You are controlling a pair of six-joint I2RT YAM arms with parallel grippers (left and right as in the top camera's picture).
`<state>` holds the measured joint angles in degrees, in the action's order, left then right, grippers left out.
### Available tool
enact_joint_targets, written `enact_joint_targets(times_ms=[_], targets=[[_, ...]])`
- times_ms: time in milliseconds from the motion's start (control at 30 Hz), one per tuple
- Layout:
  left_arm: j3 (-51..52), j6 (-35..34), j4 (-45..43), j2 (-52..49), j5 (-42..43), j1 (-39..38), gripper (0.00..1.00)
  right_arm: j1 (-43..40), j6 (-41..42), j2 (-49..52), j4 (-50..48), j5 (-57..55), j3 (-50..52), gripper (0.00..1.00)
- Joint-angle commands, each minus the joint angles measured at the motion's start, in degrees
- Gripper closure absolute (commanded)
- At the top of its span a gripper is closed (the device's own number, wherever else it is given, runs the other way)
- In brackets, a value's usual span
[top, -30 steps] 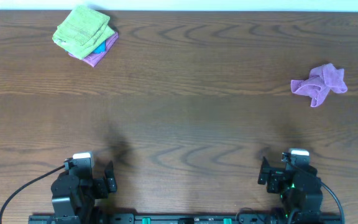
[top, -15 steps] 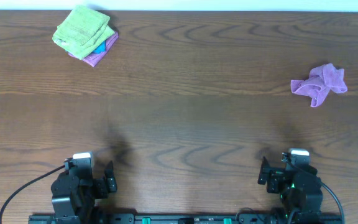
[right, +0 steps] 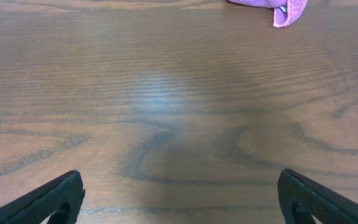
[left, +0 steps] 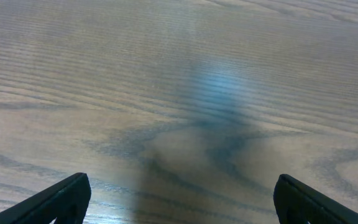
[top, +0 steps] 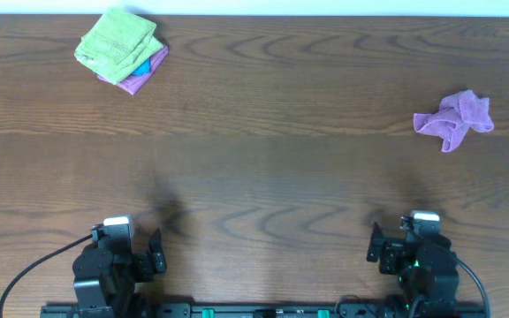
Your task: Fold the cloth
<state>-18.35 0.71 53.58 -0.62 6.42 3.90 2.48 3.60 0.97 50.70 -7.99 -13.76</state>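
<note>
The crumpled purple cloth (top: 454, 119) lies on the wooden table (top: 281, 159) at about 2 o'clock, unfolded and well apart from both arms. At 11 o'clock sits a stack of folded cloths (top: 122, 49), green on top with blue and purple beneath. The left gripper (left: 180, 202) at 7 o'clock and the right gripper (right: 180, 199) at 5 o'clock each have their fingers spread wide over bare wood, holding nothing.

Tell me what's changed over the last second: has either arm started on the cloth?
Nothing has visibly changed. The left gripper and right gripper stay parked, open and empty. The crumpled purple cloth lies untouched at far right, and the folded stack sits where it was at far left.
</note>
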Motion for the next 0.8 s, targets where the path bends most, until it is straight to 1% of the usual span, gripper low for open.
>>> enact_joint_targets(times_ms=[0, 67, 200, 300, 467, 767], targets=[[0.6, 0.6, 3.4, 0.4, -0.9, -0.3, 0.05, -0.5, -0.7, -0.6, 0.3, -0.8, 0.8, 0.01], [0.6, 0.6, 3.4, 0.4, -0.9, -0.3, 0.05, -0.5, -0.7, -0.6, 0.1, -0.8, 0.8, 0.01], [0.6, 0.6, 3.4, 0.4, -0.9, -0.3, 0.05, -0.6, -0.7, 0.0, -3.5, -0.8, -0.1, 0.01], [0.6, 0.6, 3.4, 0.4, -0.9, -0.3, 0.05, -0.7, -0.7, 2.9, -6.4, -1.0, -3.2, 0.01], [0.6, 0.6, 3.4, 0.4, -0.9, -0.3, 0.05, -1.8, -0.5, 13.6, -7.4, -3.3, -12.3, 0.01], [0.6, 0.6, 3.4, 0.4, -0.9, -0.3, 0.05, -6.6, -0.4, 39.2, -6.6, -4.7, -33.1, 0.01]])
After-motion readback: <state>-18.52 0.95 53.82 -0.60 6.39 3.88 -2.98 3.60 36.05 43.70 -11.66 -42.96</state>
